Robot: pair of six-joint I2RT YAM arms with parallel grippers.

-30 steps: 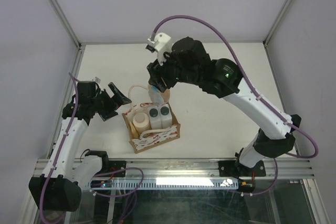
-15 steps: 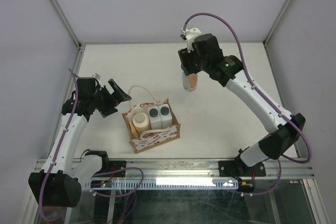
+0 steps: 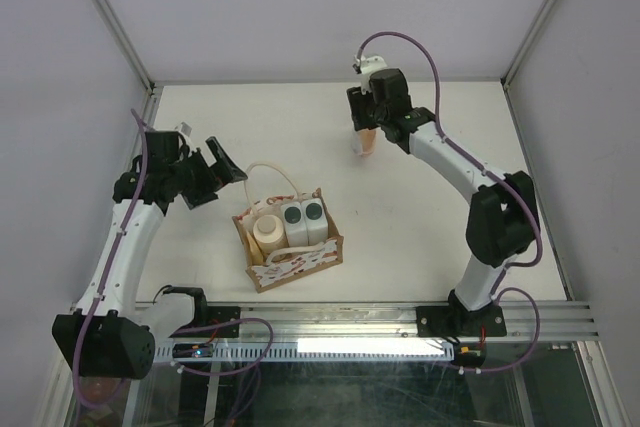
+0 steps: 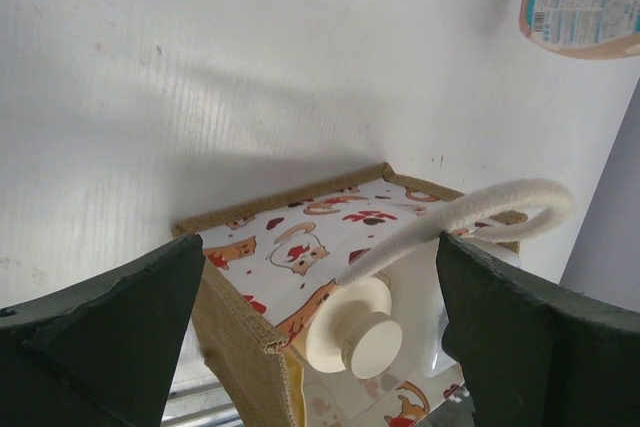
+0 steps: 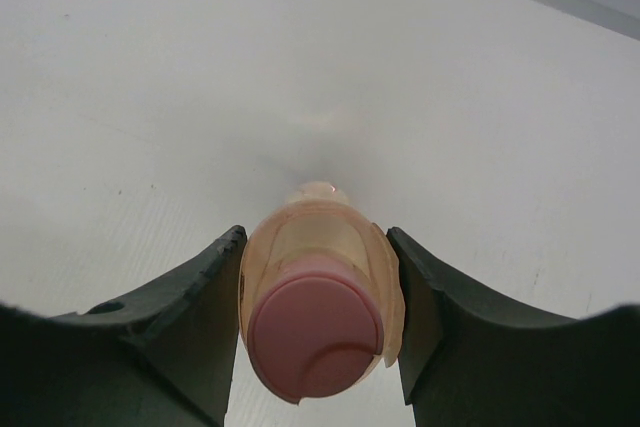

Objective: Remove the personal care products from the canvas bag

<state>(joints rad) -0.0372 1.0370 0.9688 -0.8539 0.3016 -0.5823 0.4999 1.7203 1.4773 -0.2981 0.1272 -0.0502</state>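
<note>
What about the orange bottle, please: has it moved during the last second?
Yes: the right gripper carried the orange bottle from the canvas bag's back edge rightward and farther away.

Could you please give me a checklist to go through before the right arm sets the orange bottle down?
1. Right gripper shut on orange bottle: ok, a finger on each side.
2. Bottle away from bag: ok, it is over the far part of the table.
3. Table under the bottle bare: ok in the right wrist view.
4. Bottle base touching the table: cannot tell.
5. Left gripper open and apart from the bag: ok.
6. Bag emptied: not ok; beige bottle and two white bottles are inside.
</note>
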